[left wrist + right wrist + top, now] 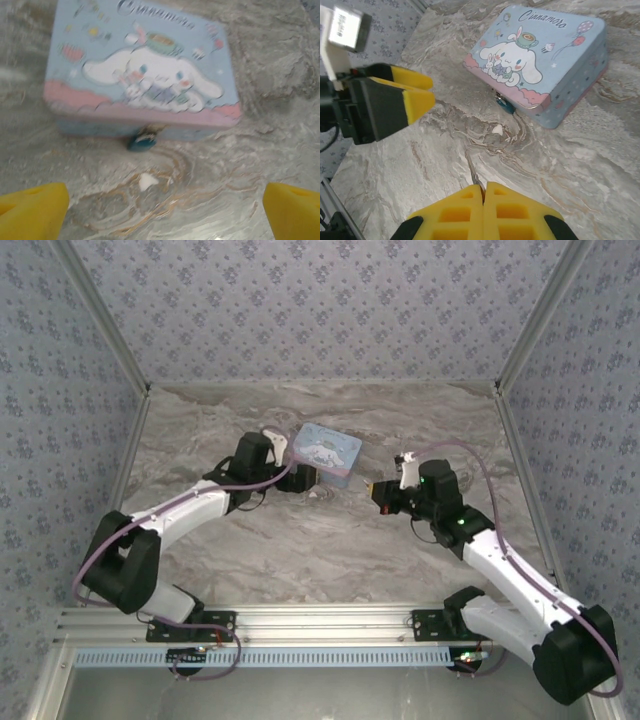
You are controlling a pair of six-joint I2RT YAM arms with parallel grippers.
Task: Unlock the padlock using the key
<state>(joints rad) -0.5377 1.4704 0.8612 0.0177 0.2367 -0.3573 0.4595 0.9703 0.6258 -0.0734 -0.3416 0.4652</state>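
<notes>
Grey marbled table (300,560) underneath everything. Lying flat on it, straight ahead of the left hand (165,212), a light-blue cartoon tin (140,75). Left hand spread wide and holding nothing, near the tin's front wall but apart from it. Right hand (483,192) pinched tight on a thin silver key (472,170), blade sticking out toward the tin, well short of it. Tiny teal padlock (141,141) hanging at the tin's front wall, ahead of both hands. Just before the padlock, on bare table, a small white scrap (146,181).
</notes>
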